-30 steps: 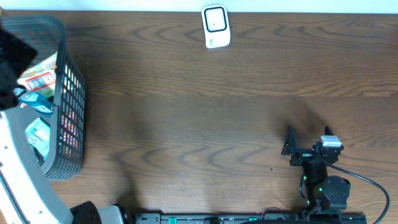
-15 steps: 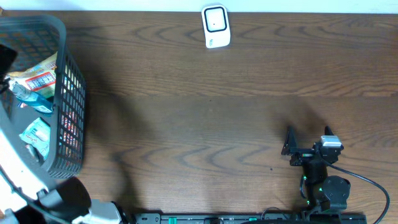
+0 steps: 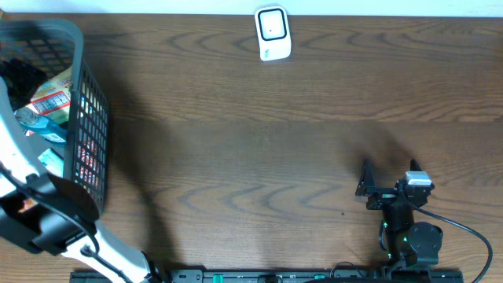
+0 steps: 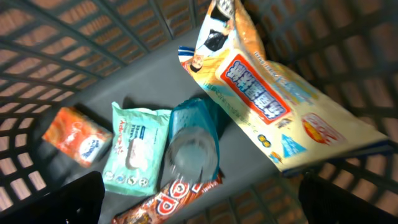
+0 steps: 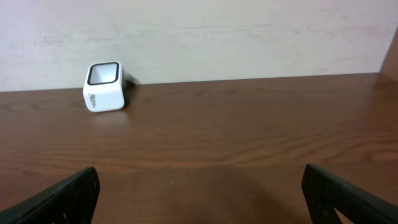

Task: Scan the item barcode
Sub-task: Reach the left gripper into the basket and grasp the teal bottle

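Observation:
A dark grey mesh basket (image 3: 82,118) stands at the table's left edge with several items in it. The left wrist view looks down on a yellow snack bag (image 4: 280,93), a teal wipes pack (image 4: 134,149), an orange pack (image 4: 78,134), a teal clear-topped container (image 4: 193,146) and a red-brown bar (image 4: 168,202). My left gripper (image 4: 205,208) hangs open above them, touching nothing; overhead it shows as a dark shape (image 3: 17,77) inside the basket. The white barcode scanner (image 3: 273,33) sits at the far middle edge. My right gripper (image 3: 389,174) rests open and empty at the near right.
The right wrist view faces the scanner (image 5: 104,86) across bare wood, with a pale wall behind it. The left arm's white link and black joint (image 3: 39,212) cover the basket's near corner. A cable (image 3: 471,236) trails from the right arm's base.
The left arm has shifted over the basket, its black joint coming into view at the front left and the gripper moving slightly right inside the basket. The right arm has not moved.

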Tool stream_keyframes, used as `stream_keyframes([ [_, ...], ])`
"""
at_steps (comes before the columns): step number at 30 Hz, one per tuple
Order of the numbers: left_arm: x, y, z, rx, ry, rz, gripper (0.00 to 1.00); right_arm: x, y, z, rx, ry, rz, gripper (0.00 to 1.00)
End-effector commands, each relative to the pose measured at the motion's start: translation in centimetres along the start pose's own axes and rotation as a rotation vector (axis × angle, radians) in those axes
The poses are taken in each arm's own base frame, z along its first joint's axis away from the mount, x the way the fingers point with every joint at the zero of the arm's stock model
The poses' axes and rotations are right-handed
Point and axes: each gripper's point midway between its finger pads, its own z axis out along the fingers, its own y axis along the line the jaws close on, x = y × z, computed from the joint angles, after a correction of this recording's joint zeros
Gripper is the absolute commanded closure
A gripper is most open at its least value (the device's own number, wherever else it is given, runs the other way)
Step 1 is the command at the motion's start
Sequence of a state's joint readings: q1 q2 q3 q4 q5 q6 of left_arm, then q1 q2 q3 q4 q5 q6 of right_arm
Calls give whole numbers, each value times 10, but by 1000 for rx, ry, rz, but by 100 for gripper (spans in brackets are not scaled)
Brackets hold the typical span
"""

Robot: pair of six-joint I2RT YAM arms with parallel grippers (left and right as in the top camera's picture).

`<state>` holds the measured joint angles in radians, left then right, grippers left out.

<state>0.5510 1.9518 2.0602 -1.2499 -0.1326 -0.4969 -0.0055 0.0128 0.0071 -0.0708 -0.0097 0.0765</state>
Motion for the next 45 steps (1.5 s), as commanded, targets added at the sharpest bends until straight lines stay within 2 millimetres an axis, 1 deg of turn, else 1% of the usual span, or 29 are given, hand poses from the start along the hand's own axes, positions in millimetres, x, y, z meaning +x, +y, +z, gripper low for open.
stream_keyframes([
  [1,0,3,21,-26,36,3,0,1,-3,0,12,1,13,1],
  [4,2,6,38,-49,68,1,0,1,-3,0,12,1,13,1],
  [9,6,8,58,-67,110,-1,0,1,-3,0,12,1,13,1],
  [14,16,0,77,-39,160,0,0,1,-3,0,12,1,13,1],
  [18,25,0,91,-43,178,3,0,1,-3,0,12,1,13,1],
  [21,34,4,102,-58,202,7,1,1,-3,0,12,1,13,1],
  [23,40,6,108,-65,213,9,6,1,-3,0,12,1,13,1],
  [25,43,7,112,-68,218,10,18,1,-3,0,12,1,13,1],
  [28,43,7,112,-68,218,10,37,1,-3,0,12,0,13,1],
  [29,43,7,112,-67,217,14,48,1,-3,0,12,0,13,1],
  [30,43,7,112,-67,218,18,55,1,-3,0,12,1,13,1],
  [32,43,7,111,-69,221,18,67,1,-3,0,12,0,13,1],
  [33,43,7,111,-69,221,18,72,1,-3,0,12,1,13,1],
  [35,42,7,108,-61,217,26,76,1,-3,0,12,1,13,1],
  [37,38,6,101,-48,199,35,78,1,-3,0,12,1,13,1],
  [39,31,4,88,-29,169,34,79,1,-3,0,12,1,13,1],
  [42,16,1,56,16,94,21,79,1,-3,0,12,0,13,1],
  [45,0,2,9,79,-14,2,79,1,-3,0,12,0,13,1],
])
